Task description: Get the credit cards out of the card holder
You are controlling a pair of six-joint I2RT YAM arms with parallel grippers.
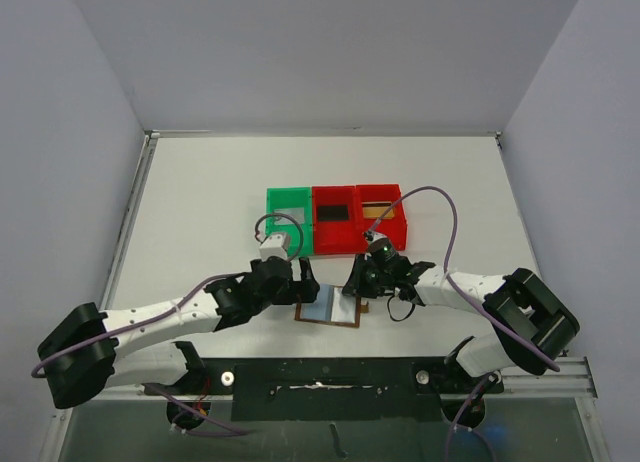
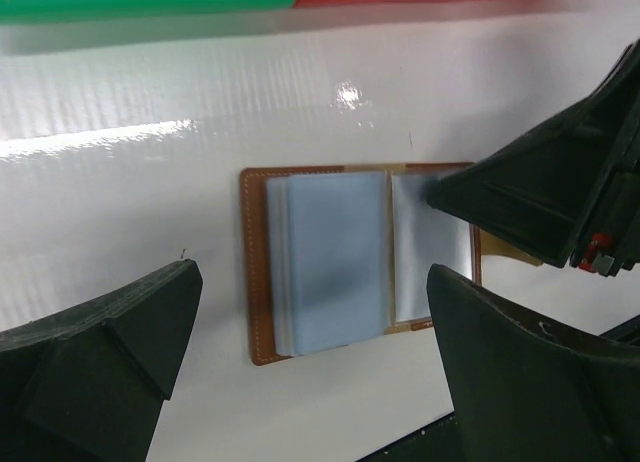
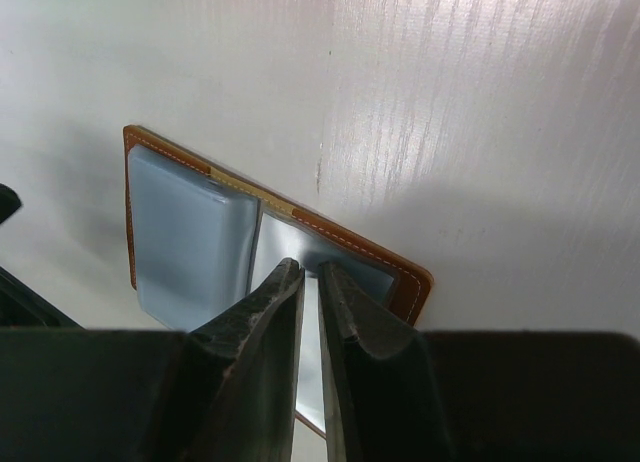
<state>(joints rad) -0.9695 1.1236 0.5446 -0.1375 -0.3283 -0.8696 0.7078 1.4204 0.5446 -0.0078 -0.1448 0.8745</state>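
Observation:
The card holder (image 1: 330, 310) lies open and flat on the white table, with a brown stitched rim (image 2: 258, 282) and pale blue-grey pages inside. A pale blue-grey rectangle (image 2: 335, 262) tops the left-hand stack; I cannot tell whether it is a credit card or a sleeve. My left gripper (image 2: 312, 282) hovers over the holder, jaws wide open, nothing between them. My right gripper (image 3: 311, 270) is shut to a thin slit, its tips pressing down on the holder's right page (image 3: 275, 247). A gold card (image 1: 378, 210) lies in the right red bin.
Three bins stand in a row just behind the holder: green (image 1: 270, 197), red (image 1: 333, 192) with something dark inside, and red (image 1: 383, 189). The table's front edge and the black rail (image 1: 330, 372) are close in front of the holder's near side.

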